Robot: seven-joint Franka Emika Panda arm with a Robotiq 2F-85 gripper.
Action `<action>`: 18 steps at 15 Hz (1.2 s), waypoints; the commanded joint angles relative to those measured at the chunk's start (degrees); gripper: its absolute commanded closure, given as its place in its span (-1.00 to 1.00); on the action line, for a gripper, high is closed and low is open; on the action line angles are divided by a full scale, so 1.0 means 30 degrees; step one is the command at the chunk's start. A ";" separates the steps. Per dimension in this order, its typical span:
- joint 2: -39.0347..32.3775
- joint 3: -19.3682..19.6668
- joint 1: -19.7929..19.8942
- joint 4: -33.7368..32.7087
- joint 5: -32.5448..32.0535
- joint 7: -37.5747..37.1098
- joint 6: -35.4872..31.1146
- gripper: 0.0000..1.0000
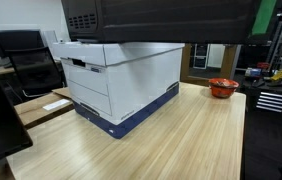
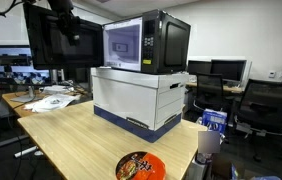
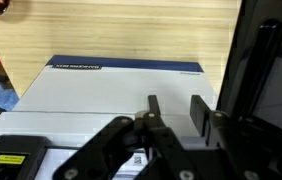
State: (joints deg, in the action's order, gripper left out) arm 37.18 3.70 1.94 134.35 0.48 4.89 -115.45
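The gripper hangs with its 2 fingers spread apart and nothing pinched; the white box shows through the gap. Just beside it stands the black microwave, sitting on that box on the wooden table. A red bowl rests well apart.

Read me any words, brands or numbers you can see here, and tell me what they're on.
Nothing reads clearly.
White print on the storage box, along its blue band: too blurred.
Control panel of the microwave: labels too small.
Lid of the noodle bowl: print too small.
A yellow label in the wrist view's lower corner: blurred.
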 commanded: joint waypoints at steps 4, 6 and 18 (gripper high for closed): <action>-0.0516 0.1169 0.1150 0.1630 -0.2017 0.0820 -0.3386 -0.82; -0.0755 0.1537 0.1288 0.1809 -0.2339 0.1212 -0.3781 -0.99; -0.0186 0.2062 0.0104 0.2090 -0.0928 0.2743 -0.2228 -1.00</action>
State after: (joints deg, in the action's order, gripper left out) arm 33.55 9.77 4.33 139.25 -5.10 9.11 -124.69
